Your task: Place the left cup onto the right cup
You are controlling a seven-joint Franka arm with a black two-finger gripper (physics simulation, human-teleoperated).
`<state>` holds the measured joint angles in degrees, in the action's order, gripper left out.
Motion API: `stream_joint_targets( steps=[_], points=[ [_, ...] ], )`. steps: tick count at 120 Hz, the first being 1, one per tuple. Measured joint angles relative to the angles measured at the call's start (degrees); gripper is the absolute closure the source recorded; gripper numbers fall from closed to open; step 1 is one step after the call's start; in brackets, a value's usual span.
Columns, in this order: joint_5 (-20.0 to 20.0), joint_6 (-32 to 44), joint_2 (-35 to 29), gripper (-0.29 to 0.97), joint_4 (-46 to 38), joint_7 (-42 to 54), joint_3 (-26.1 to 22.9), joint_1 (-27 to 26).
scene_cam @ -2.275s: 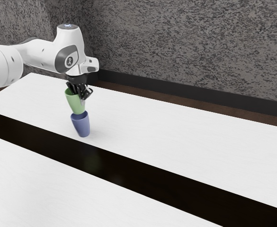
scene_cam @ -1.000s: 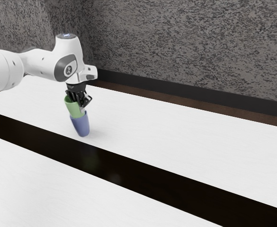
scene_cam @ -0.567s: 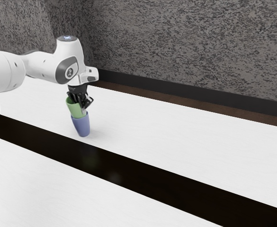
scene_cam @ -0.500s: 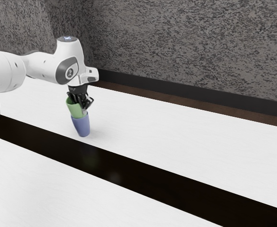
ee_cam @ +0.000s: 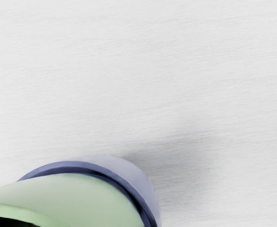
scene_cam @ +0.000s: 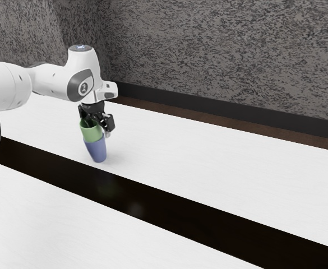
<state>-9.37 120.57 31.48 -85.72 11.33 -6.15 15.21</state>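
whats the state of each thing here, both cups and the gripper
green cup: mouth up, nested in the blue cup, upper part sticking out, leaning a little
blue cup: mouth up, standing on the white table, green cup seated inside it
gripper: open, fingers spread at the green cup's rim, not clamping it

One green cup (scene_cam: pixel 89 133) and one blue cup (scene_cam: pixel 98 150), two altogether.
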Motion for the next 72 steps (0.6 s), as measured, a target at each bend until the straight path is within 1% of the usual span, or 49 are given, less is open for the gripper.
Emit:
stream_joint_targets(
  steps=[29, 72],
  points=[
    [0.1, 0.0, -1.0, 0.02, 0.0, 0.1, -0.3, -0.1],
    [0.1, -1.2, -4.7, 0.00, -0.1, -0.4, -0.6, -1.6]
  ],
)
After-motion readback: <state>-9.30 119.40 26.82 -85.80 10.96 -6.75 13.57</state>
